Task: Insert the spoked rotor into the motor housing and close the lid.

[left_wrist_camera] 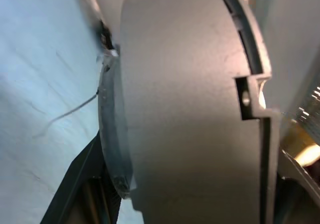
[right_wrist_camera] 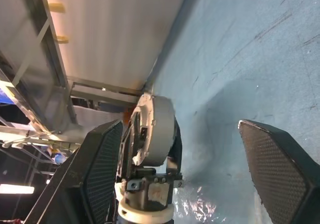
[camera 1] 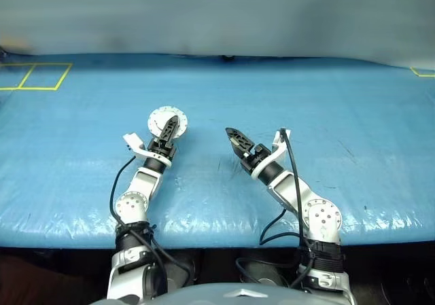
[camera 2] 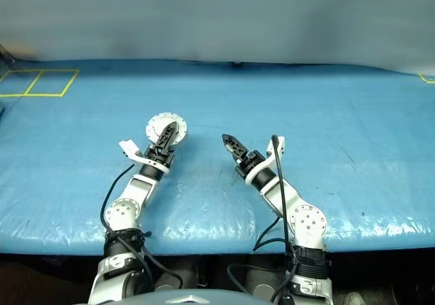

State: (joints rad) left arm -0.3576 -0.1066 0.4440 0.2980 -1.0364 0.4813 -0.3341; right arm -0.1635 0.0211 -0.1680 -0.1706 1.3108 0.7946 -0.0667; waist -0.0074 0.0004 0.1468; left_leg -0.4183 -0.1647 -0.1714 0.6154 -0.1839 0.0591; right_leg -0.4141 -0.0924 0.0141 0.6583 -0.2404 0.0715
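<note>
I have both arms out over the blue tabletop [camera 1: 353, 115]. My left hand [camera 1: 173, 126] is clamped on the housing [camera 1: 163, 119], a round silver-grey can held on edge, so that its round, pale ribbed face shows towards my head camera and the black fingers cross in front of it. In the left wrist view the housing's [left_wrist_camera: 185, 109] grey curved wall sits right against the lens, with a notch and a slot along one edge and a glint of copper colour at the far side; one black finger [left_wrist_camera: 80, 184] runs along its flank. From the right wrist I see the same can [right_wrist_camera: 157, 131] side-on, pinched between the left hand's black fingers [right_wrist_camera: 176, 144], above the blue cover.

My right hand [camera 1: 231, 136] is released: its two black textured pads [right_wrist_camera: 102, 159] stand wide apart with nothing between them, and the hand hangs above the tabletop. It points towards the left hand, near it but clearly apart from it. In the head views it sits just to the right of the housing and a little nearer to me.

Whether the lid is closed on the housing, I cannot tell. Yellow tape squares [camera 1: 37, 75] mark the far left corner of the tabletop, well away from both hands.
</note>
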